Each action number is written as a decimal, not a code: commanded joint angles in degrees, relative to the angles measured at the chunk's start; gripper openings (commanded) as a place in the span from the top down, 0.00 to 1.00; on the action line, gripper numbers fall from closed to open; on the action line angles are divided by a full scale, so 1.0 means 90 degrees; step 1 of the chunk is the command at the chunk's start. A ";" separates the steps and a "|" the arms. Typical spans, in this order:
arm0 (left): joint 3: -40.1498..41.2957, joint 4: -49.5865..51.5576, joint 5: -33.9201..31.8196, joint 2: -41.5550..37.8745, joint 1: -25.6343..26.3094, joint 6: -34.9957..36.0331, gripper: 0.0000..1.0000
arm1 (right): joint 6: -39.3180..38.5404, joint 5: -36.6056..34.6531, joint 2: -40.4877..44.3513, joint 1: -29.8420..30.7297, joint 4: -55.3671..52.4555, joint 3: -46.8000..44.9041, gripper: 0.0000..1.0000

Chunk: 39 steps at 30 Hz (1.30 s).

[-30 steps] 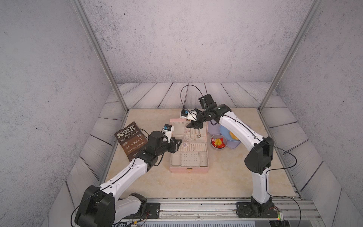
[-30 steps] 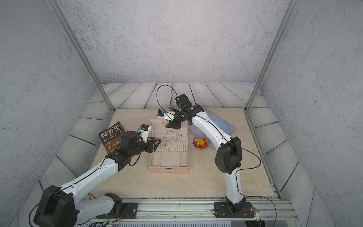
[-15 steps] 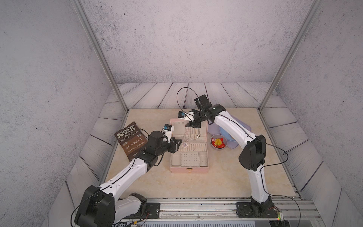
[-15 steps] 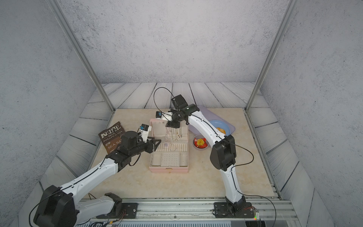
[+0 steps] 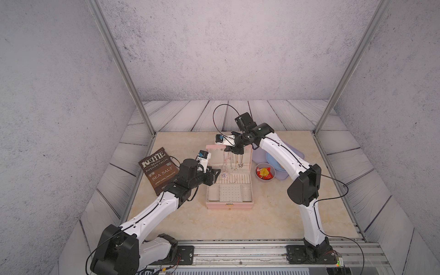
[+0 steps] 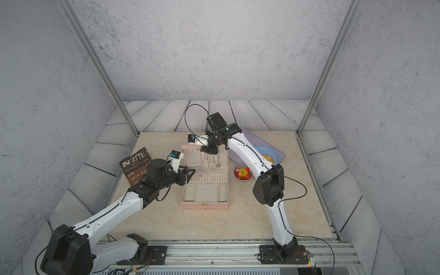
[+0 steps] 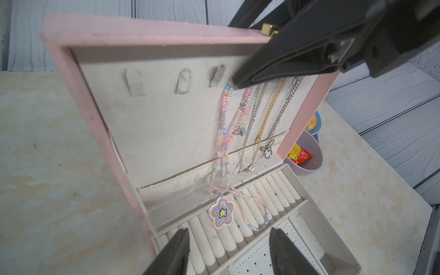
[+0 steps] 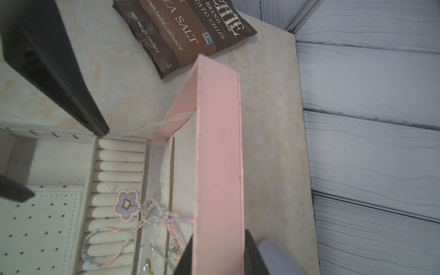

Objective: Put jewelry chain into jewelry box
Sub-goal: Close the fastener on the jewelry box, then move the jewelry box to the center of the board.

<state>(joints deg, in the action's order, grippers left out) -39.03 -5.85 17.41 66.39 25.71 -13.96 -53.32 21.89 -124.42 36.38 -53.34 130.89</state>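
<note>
My right claw [image 5: 233, 149] is pinched over the top rim of the jewelry box [image 5: 229, 205] lid [image 8: 219, 142], one finger on each face, right where the necklaces hang. My left claw [image 7: 228, 234] gapes wide, empty, well above the ring rolls [image 7: 269, 190], near the box's left side.

Risks:
- The inner finger covers the tops of the strands. Any slide along the rim could drag beads off whatever they hang from (hidden behind the finger).
- If I pull the lid forward, it swings onto my left claw.
- Nothing holds the box down, so it may tip or skate on the desk [image 5: 273, 214].

The jewelry chain [image 7: 223, 147] is a thin pastel-bead strand, doubled, hanging down the lid lining. Its lower loop and flower pendant [image 7: 222, 213] lie on the rolls. It looks limp and snag-prone. It's inside the box already, beside the metal chains [image 7: 267, 116].
</note>
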 commanded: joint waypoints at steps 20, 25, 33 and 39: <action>0.0046 -0.0245 0.1068 -0.0346 0.0232 0.1625 0.41 | -0.0642 0.0091 0.0736 -0.0021 -0.2658 0.0069 1.00; -0.0078 0.0087 0.0577 -0.0177 0.0563 0.2214 0.41 | -0.0264 0.0040 0.0943 -0.0019 -0.2235 -0.0265 0.86; -0.0202 0.0319 -0.0349 -0.0150 0.1034 0.3386 0.33 | 0.0863 -0.0245 0.2117 -0.0039 -0.0421 -0.1438 0.28; -0.0386 0.0260 -0.0988 0.0178 0.1304 0.4718 0.34 | 0.2124 -0.0679 0.3629 -0.0042 0.1657 -0.3224 0.21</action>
<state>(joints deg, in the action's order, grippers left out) -40.01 -3.25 12.95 66.13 36.64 20.43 -42.15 18.39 -97.17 35.99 -48.58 106.96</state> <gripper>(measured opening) 0.661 0.785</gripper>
